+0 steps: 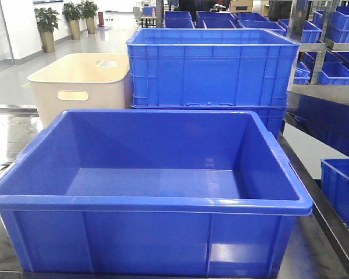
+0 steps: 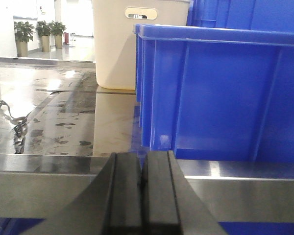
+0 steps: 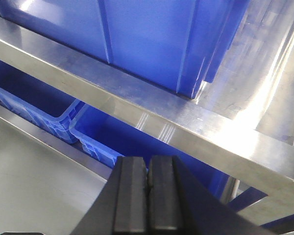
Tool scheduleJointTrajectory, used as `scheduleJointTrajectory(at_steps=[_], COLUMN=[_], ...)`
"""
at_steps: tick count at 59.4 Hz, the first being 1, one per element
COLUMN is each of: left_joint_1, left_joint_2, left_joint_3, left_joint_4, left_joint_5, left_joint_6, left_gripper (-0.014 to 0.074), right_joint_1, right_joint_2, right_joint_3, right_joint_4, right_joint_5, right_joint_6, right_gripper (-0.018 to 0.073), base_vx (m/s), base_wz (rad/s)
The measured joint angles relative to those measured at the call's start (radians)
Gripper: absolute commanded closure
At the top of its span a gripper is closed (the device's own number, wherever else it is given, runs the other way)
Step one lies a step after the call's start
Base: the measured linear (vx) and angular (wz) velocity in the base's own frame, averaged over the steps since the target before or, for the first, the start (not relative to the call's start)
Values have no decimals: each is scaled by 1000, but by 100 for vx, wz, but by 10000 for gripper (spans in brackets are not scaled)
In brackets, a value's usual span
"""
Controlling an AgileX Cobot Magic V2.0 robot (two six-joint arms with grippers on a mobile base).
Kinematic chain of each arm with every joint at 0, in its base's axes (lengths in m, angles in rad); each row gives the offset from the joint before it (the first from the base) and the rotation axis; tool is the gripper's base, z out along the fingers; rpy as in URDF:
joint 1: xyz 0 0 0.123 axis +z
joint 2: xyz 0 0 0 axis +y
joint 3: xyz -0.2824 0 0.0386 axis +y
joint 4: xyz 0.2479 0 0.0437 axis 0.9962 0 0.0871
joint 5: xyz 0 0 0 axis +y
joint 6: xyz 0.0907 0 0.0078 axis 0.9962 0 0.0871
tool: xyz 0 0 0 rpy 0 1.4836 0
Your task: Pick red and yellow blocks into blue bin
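The blue bin [image 1: 151,200] fills the front of the exterior view, wide and smooth-walled, with nothing inside it. Its outer wall [image 2: 220,98] rises just ahead of my left gripper [image 2: 143,159], which is shut with its black pads pressed together and sits raised, higher than the metal table edge. My right gripper [image 3: 147,164] is also shut, pads touching, higher than the steel frame, in front of the blue bin's wall [image 3: 147,39]. The red and yellow blocks are out of view in every frame. Neither gripper shows in the exterior view.
A beige tub with handle cutouts [image 1: 81,87] stands behind the bin at left, a taller ribbed blue crate [image 1: 212,67] behind at right. Steel table rails [image 3: 152,107] cross beyond the right gripper, with blue crates [image 3: 44,105] on a lower shelf. More crates sit on shelving [image 1: 337,40] at right.
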Motion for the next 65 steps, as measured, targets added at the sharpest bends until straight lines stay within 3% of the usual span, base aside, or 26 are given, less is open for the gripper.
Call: scheduleJointTrajectory(at_steps=[50, 56, 65], left_joint_1=[0, 0, 0], left_joint_2=[0, 0, 0], left_joint_3=[0, 0, 0], left_joint_4=[1, 1, 1], left_joint_5=[0, 1, 1], left_joint_6=[0, 0, 0], left_gripper=[561, 561, 561], right_joint_1=[-8, -79, -234], right_joint_2=[-14, -73, -229], right_joint_3=[1, 37, 210], right_joint_4=[-4, -13, -19], right_joint_5=[-1, -57, -270], right_joint_6=[-5, -36, -59], right_gripper=[569, 569, 569], base_vx=[0, 0, 0], base_wz=[0, 0, 0])
